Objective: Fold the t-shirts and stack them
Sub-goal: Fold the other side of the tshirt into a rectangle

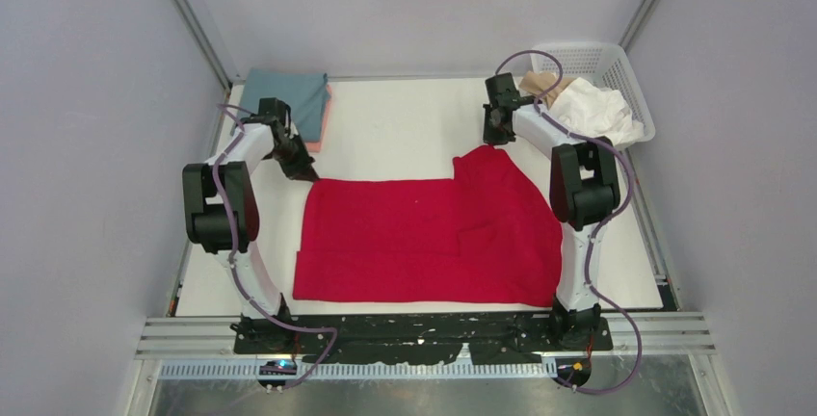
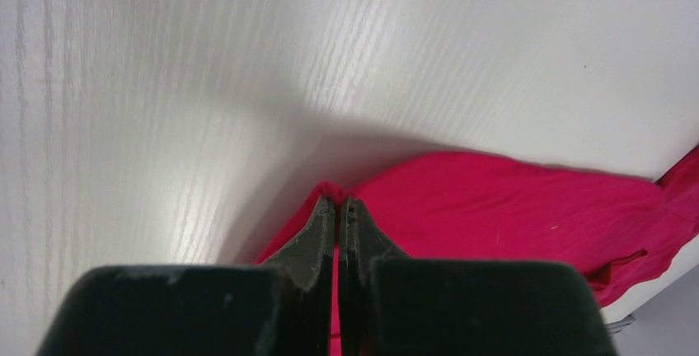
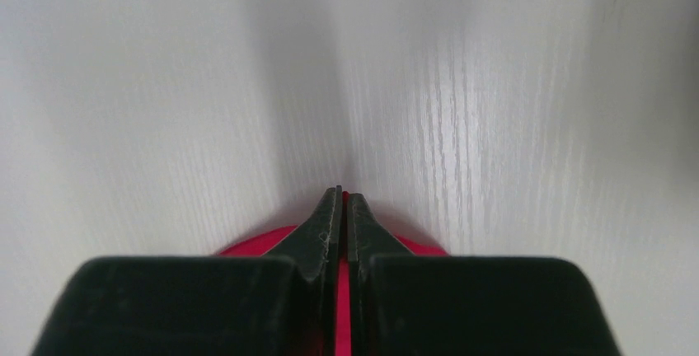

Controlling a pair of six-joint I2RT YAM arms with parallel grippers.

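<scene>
**Two pinches on the red shirt, ready to fold**

The red shirt (image 1: 414, 243) lies spread out in the middle of the table (image 1: 405, 127), closer to the near edge. The left gripper (image 1: 301, 169) is squeezed closed on the shirt's far left corner. The right gripper (image 1: 493, 140) is squeezed closed on the far right part, where the cloth is pulled up into a little peak. In both wrist views a thin strip of red shows between the closed fingers, so each one has cloth in its grip.

I think the step now is folding the far edge over toward the near edge. To do it well, both arms should lift only a little and move at the same speed. They should hold the cloth tight between them so it does not sag. The right side looks bumpy and doubled over, so it may need a gentle pull to the right first. The grippers should let go only when the edges line up.

A grey-teal shirt (image 1: 289, 93) sits folded on a salmon pink shirt (image 1: 325, 122) at the far left corner. A white shirt (image 1: 602, 108) and a beige shirt (image 1: 544, 84) wait in the basket (image 1: 617, 65) at the far right corner.
</scene>
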